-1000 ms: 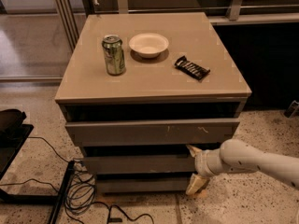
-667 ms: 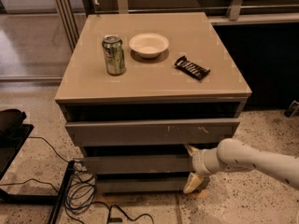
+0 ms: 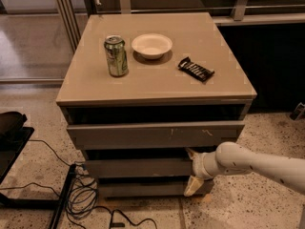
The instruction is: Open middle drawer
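Observation:
The middle drawer (image 3: 138, 168) is the plain grey-brown front between the taller scratched top front (image 3: 152, 134) and the narrow bottom front (image 3: 143, 189). It sits set back beneath the top front, which sticks out a little. My gripper (image 3: 191, 171) is at the right end of the middle drawer front, on a white arm (image 3: 252, 162) coming in from the right. Its pale fingers are spread, the upper fingertip (image 3: 190, 152) above the front's top edge and the lower one (image 3: 191, 187) below it. The gripper is open.
On the cabinet top (image 3: 157, 80) stand a green can (image 3: 116, 56), a white bowl (image 3: 151, 45) and a dark snack bar (image 3: 196, 69). Black cables (image 3: 83, 199) and a dark stand (image 3: 12, 137) lie on the speckled floor at left. A dark wall panel is behind at right.
The gripper and arm have shifted slightly left, closer against the right end of the middle drawer front. The drawers look unmoved.

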